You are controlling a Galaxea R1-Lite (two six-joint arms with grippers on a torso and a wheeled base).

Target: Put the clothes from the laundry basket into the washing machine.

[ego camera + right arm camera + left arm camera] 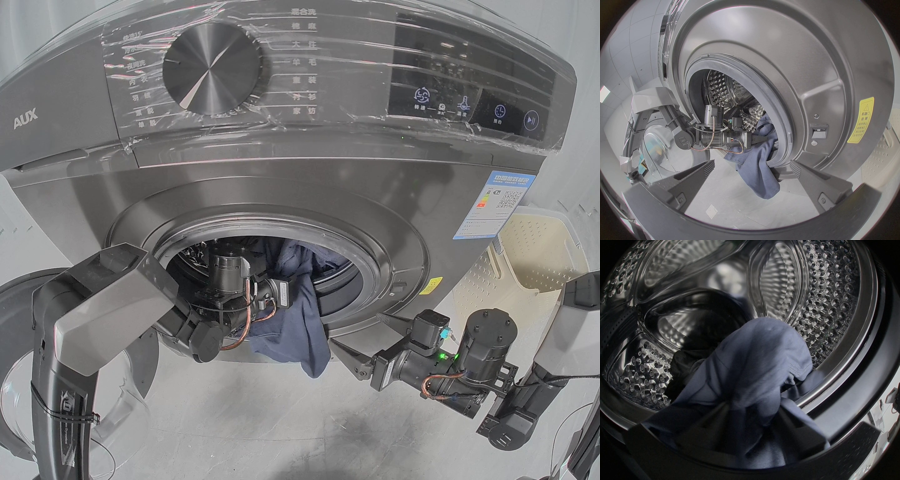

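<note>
You had white lettering (25,117) on the drawer front of the washing machine (281,187), columns of white characters (304,62) flanking the dial (211,67), lit icons with captions on the display (475,109), a blue energy label (494,204) bearing a QR code, and a yellow warning sticker (861,120) beside the door opening.

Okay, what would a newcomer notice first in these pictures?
The blue garment spills out of the round opening of the washing machine, half inside and half hanging over the rim. The left gripper sits at that opening with jaws closing on the garment, while the right gripper hovers just outside, jaws open.
</note>
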